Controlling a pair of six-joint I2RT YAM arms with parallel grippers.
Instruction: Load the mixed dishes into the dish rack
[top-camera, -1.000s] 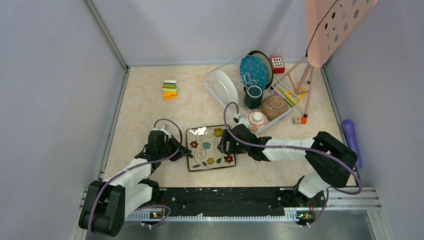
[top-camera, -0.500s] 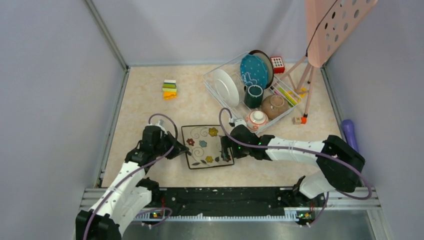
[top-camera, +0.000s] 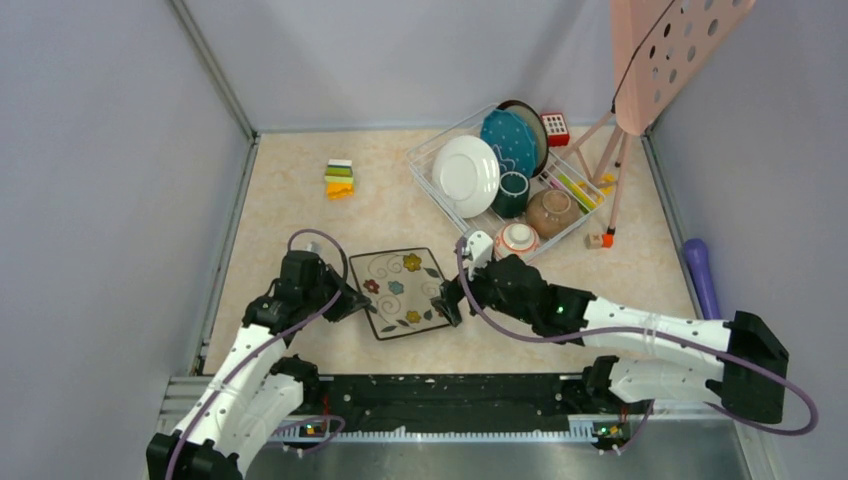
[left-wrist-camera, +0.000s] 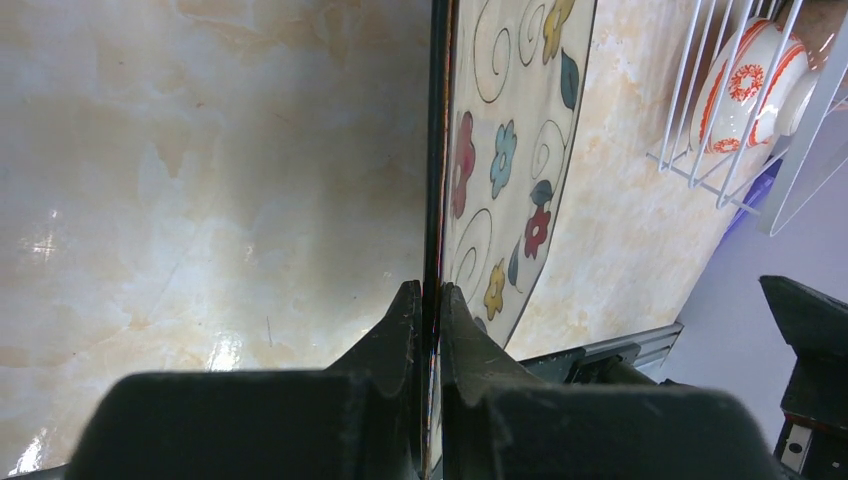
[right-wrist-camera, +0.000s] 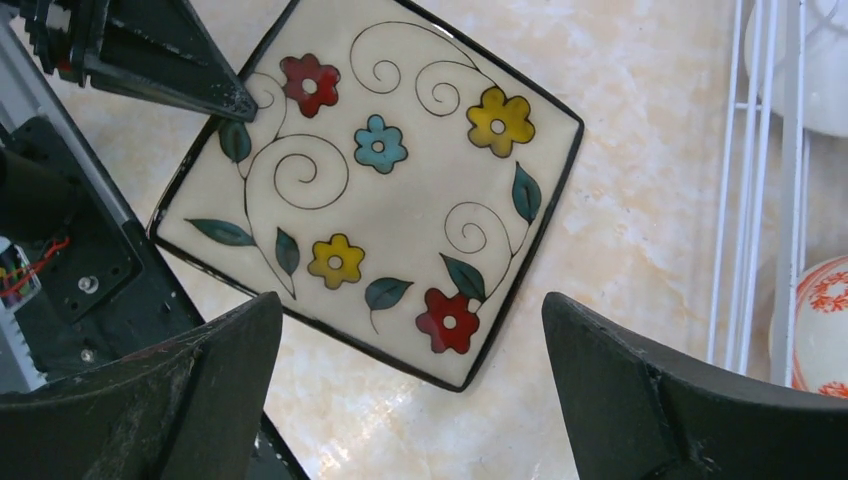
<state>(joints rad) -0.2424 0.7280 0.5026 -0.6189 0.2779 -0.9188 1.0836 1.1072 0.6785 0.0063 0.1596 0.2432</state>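
Note:
The square floral plate (top-camera: 400, 292) lies near the front of the table. My left gripper (top-camera: 352, 300) is shut on its left edge; in the left wrist view the plate (left-wrist-camera: 500, 150) runs edge-on between the closed fingers of the gripper (left-wrist-camera: 430, 295). My right gripper (top-camera: 447, 300) is open at the plate's right corner, touching nothing. In the right wrist view the plate (right-wrist-camera: 390, 190) lies just beyond this gripper (right-wrist-camera: 410, 300). The white wire dish rack (top-camera: 428, 150) holds a white plate (top-camera: 466, 175), a blue dotted plate (top-camera: 508, 140), a teal mug (top-camera: 512, 193), a brown bowl (top-camera: 548, 212) and a white red-marked dish (top-camera: 516, 238).
A stack of coloured blocks (top-camera: 339, 180) sits at the back left. A red cube (top-camera: 555, 128) and a pink perforated stand (top-camera: 660, 50) are behind the rack. A purple object (top-camera: 700, 275) lies by the right wall. Small orange blocks (top-camera: 603, 240) lie right of the rack.
The floral plate rose on its left side, moved left and turned, with my left gripper on its edge. My right arm rose and its gripper stands off the plate. The white plate in the rack tipped over rightward.

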